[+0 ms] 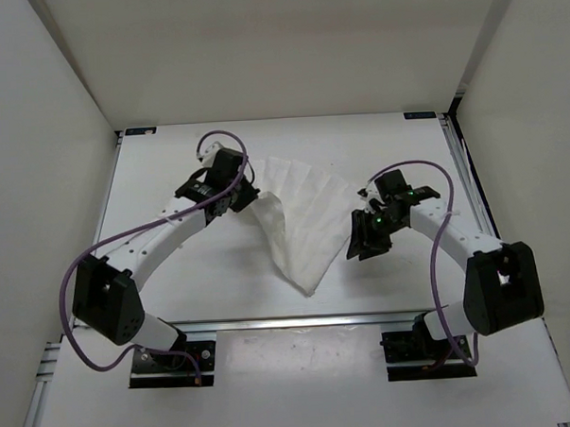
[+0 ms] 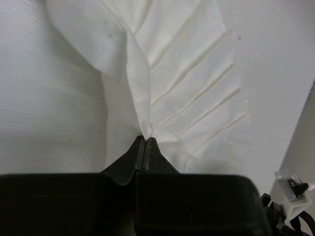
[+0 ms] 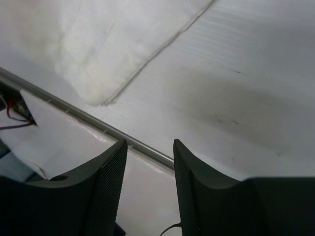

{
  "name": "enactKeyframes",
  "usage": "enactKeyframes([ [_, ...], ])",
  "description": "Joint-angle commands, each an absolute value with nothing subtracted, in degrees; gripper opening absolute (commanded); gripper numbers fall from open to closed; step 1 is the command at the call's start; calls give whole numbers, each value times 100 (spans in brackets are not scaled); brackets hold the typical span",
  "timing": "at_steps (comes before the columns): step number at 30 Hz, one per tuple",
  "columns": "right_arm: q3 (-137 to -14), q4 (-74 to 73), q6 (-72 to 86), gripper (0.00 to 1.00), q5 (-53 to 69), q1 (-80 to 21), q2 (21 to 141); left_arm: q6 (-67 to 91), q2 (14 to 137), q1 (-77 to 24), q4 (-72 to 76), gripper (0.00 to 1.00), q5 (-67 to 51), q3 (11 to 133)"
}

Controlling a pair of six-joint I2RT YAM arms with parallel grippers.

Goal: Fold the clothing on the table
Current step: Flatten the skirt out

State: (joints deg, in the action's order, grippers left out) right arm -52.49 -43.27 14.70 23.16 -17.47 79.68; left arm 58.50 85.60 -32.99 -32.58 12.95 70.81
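Front rail (image 1: 299,321), white table (image 1: 377,143), plain walls (image 1: 259,44)

A: Top view: left gripper (image 1: 245,198) tips are buried under its own wrist and a raised fold of the clothing (image 1: 309,217). The right gripper (image 1: 364,242) is a dark blob, jaw gap unreadable there.
B: Left wrist: how much fabric sits between the pads (image 2: 129,160) is hidden. Cloth runs off the top edge.
A: Right wrist: only one corner in frame, rest cut off top and left. Pleats blur out.
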Motion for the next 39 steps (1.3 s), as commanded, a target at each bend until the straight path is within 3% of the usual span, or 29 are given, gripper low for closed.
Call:
enactKeyframes([
  [1, -5546, -4219, 1985, 48, 2804, -2117, 8297, 5371, 8245, -3156, -3462, 0, 1432, 6707],
  [8, -5836, -4158, 2434, 47, 3041, -3031, 9245, 5019, 7551, -2734, -3472, 0, 1337, 5899],
  [18, -5572, -2884, 4358, 48, 3322, -2926, 9606, 4545, 7234, -2259, -3542, 0, 1116, 5634],
  [39, -5739, -2267, 6231, 45, 3155, -3876, 10590, 4377, 7471, -2478, -3656, 0, 1266, 5449],
])
